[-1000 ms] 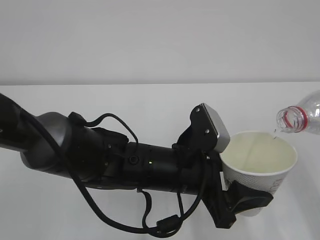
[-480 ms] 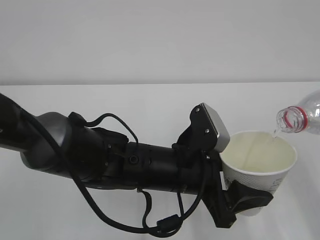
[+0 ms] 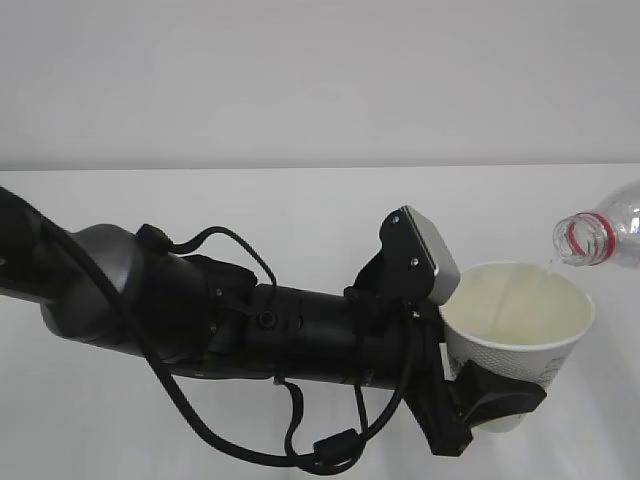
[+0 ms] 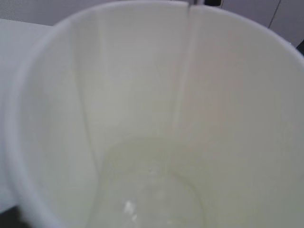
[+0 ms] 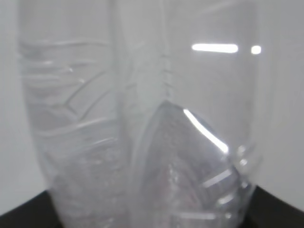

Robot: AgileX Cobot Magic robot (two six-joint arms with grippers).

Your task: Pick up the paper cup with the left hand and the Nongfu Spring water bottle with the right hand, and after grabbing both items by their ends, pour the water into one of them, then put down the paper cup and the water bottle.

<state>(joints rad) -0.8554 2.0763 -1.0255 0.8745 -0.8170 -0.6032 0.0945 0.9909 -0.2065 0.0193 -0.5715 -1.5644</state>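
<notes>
The white paper cup is held upright above the table, with my left gripper shut on its lower wall. In the left wrist view the cup's cream inside fills the frame, with a little clear water at the bottom. The Nongfu Spring water bottle enters tilted from the right edge. Its open mouth and red neck ring hang just above the cup's right rim, and a thin trickle of water falls from it. The ribbed clear bottle fills the right wrist view. My right gripper's fingers show in the lower corners on either side of it.
My bulky black left arm with looping cables and a grey block stretches across the white table from the left. A plain pale wall stands behind the table's far edge.
The bottle's mouth has stayed in the same place. The cup and the left arm have stayed still.
</notes>
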